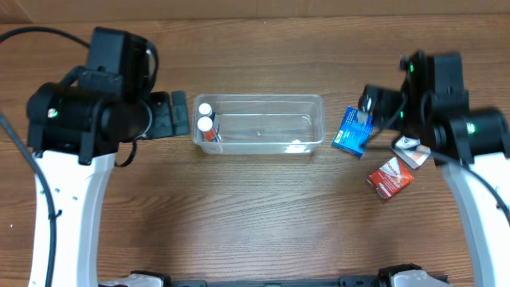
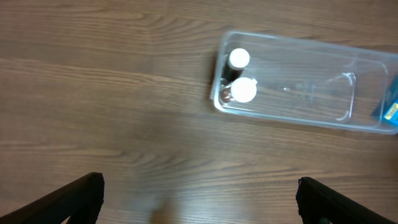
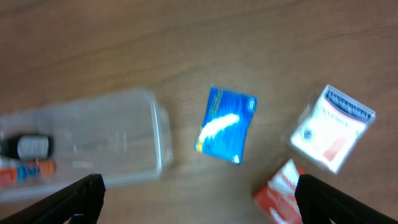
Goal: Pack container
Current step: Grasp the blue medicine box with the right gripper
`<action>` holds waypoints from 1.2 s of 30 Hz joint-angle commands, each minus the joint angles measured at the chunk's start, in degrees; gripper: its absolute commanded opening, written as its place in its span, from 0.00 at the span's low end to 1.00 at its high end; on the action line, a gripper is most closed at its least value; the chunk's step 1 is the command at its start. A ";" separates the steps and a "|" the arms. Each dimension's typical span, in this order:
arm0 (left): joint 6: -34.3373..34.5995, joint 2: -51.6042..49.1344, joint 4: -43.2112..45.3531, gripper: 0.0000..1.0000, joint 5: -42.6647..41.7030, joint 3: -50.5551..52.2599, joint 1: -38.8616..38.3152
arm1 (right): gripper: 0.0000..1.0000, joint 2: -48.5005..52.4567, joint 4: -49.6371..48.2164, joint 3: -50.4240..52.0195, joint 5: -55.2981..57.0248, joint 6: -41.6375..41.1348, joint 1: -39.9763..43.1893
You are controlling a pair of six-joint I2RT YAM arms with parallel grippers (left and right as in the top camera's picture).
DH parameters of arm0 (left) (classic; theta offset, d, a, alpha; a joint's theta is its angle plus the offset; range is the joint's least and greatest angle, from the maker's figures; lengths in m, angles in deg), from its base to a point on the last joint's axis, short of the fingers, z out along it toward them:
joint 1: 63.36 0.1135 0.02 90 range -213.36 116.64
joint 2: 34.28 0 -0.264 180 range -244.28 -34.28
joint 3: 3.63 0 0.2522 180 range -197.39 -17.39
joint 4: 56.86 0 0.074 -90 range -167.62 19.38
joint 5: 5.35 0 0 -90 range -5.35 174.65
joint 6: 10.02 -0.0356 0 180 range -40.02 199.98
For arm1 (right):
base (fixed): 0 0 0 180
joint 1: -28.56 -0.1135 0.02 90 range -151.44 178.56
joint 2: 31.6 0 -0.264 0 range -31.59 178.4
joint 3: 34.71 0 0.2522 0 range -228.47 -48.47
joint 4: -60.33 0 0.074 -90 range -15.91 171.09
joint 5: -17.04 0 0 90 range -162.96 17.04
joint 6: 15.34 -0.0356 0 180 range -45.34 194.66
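The clear plastic container (image 1: 263,127) lies in the middle of the table. Two small white-capped bottles (image 1: 205,116) stand in its left end. My left gripper (image 1: 185,113) is open and empty just left of the container. In the left wrist view its fingers (image 2: 199,199) hang over bare wood, with the container (image 2: 311,93) and the bottles (image 2: 241,74) ahead. My right gripper (image 1: 368,108) is open and empty above a blue packet (image 1: 351,130) right of the container. The right wrist view shows its fingers (image 3: 199,199), the packet (image 3: 226,124) and the container's end (image 3: 93,134).
A red box (image 1: 390,177) and a white box (image 1: 412,151) lie on the table right of the blue packet. They also show in the right wrist view, the white box (image 3: 331,127) above the red box (image 3: 280,196). Cables trail at the far left.
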 commanded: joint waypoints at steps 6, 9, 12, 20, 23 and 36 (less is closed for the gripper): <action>1.22 0.59 -1.22 1.00 1.97 -0.59 2.45 | 1.00 24.09 -0.33 -4.79 0.92 -6.60 1.95; 1.22 0.50 -1.20 1.00 2.01 -0.59 2.45 | 1.00 29.55 -0.09 -4.79 0.07 -6.60 2.25; 1.22 0.46 -1.20 1.00 2.01 -0.59 2.45 | 1.00 32.15 -0.11 -4.79 0.04 -6.99 2.27; 1.22 0.37 -1.22 1.00 1.95 -0.59 2.43 | 1.00 36.35 -1.36 -2.21 0.04 -7.85 2.27; 1.22 0.37 -1.22 1.00 1.95 -0.59 2.43 | 1.00 37.44 -2.47 -1.03 0.04 -7.85 2.58; 1.31 0.37 -1.18 1.00 1.55 -0.59 2.38 | 1.00 40.02 -6.60 2.93 0.02 -7.52 4.24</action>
